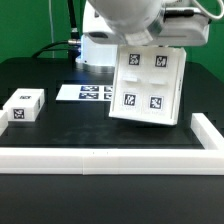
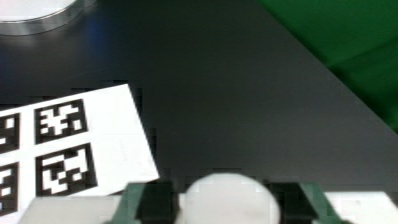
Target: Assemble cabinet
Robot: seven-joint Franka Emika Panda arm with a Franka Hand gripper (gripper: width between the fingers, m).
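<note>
The cabinet [image 1: 148, 85], a white boxy body, hangs tilted above the table. Its tagged face is turned toward the exterior camera. My gripper [image 1: 150, 42] holds it from its upper edge, and the body largely hides the fingers there. In the wrist view the two dark green fingers [image 2: 169, 203] are shut on a rounded white part of the cabinet [image 2: 228, 198]. More white surface shows on both sides of the fingers.
A small white tagged block [image 1: 24, 105] lies at the exterior view's left. The marker board [image 1: 88, 93] [image 2: 63, 145] lies on the black table behind the cabinet and to its left. A long low white border rail [image 1: 100, 160] runs along the front and up the right side. The arm's base [image 2: 36, 15] stands behind.
</note>
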